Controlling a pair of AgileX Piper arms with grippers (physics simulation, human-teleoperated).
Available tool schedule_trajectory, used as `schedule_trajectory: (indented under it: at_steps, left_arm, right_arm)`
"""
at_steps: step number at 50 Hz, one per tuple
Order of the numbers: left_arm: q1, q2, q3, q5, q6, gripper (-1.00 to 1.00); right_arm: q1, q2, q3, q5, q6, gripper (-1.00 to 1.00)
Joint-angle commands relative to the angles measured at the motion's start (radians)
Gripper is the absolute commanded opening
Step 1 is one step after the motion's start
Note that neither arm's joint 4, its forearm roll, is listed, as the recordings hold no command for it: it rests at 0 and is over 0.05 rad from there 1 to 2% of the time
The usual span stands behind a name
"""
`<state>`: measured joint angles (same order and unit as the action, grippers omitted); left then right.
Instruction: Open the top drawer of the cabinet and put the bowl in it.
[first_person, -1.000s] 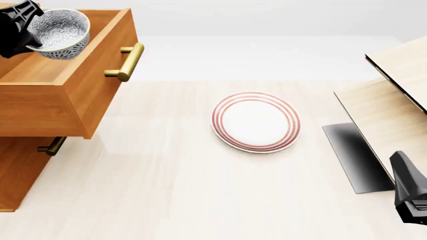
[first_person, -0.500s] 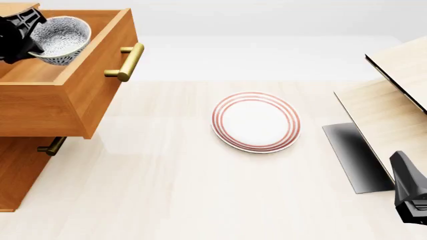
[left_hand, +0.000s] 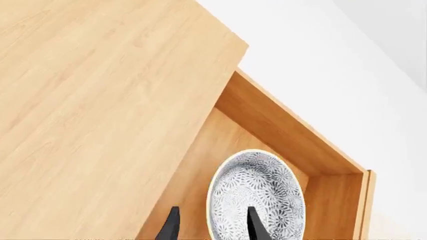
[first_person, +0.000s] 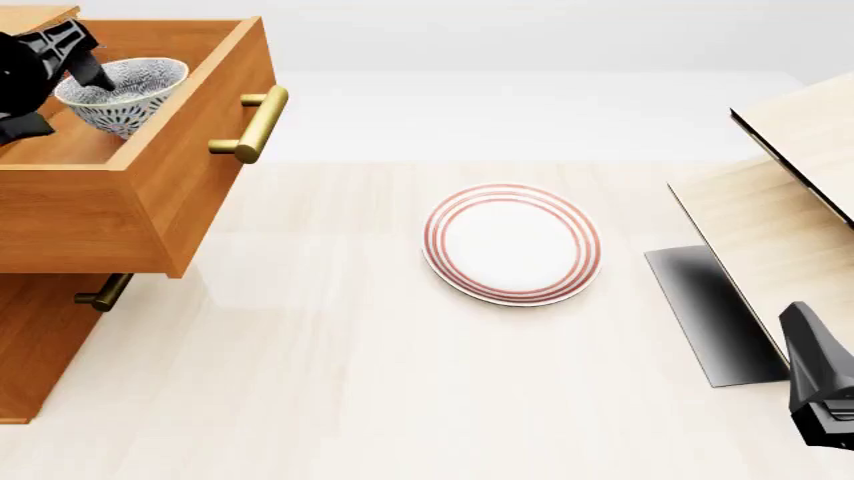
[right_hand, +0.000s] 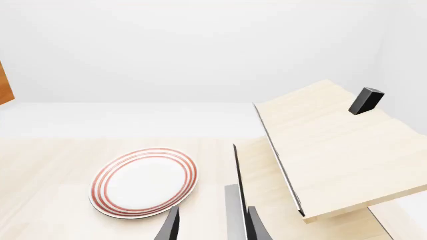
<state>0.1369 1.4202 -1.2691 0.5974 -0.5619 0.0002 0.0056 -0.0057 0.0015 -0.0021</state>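
The speckled grey-blue bowl (first_person: 124, 93) sits upright inside the pulled-out top drawer (first_person: 187, 180) of the orange-brown cabinet (first_person: 34, 345). My left gripper (first_person: 56, 95) hovers at the bowl's left side, open. In the left wrist view one of its fingers (left_hand: 255, 225) hangs over the inside of the bowl (left_hand: 257, 192) and the other is outside the rim, neither pressing on it. My right gripper (right_hand: 213, 227) is open and holds nothing, low at the table's right front corner.
A white plate with red rings (first_person: 511, 243) lies mid-table. A pale light-wood structure (first_person: 787, 200) fills the right side, with a small dark block (right_hand: 365, 100) on it. The drawer's brass handle (first_person: 251, 125) juts out rightward, and a lower drawer's handle (first_person: 103, 292) shows beneath.
The bowl went from tilted in my left gripper's grip to upright and lower in the drawer. The left fingers let go of its rim. The right arm stayed still.
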Motion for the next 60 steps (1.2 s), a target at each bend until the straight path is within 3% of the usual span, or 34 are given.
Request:
schedule_trajectory:
  at_steps: [1, 30, 60]
  left_arm:
    - [-0.003, -0.008, -0.018, 0.024, 0.016, 1.0]
    - [0.004, -0.094, -0.042, 0.116, 0.032, 1.0]
    - [-0.022, -0.271, -0.028, 0.242, 0.05, 1.0]
  right_arm:
    - [0.0, 0.0, 0.001, -0.001, 0.0, 1.0]
    - [0.0, 0.0, 0.001, -0.001, 0.0, 1.0]
    - [0.0, 0.0, 0.001, -0.001, 0.0, 1.0]
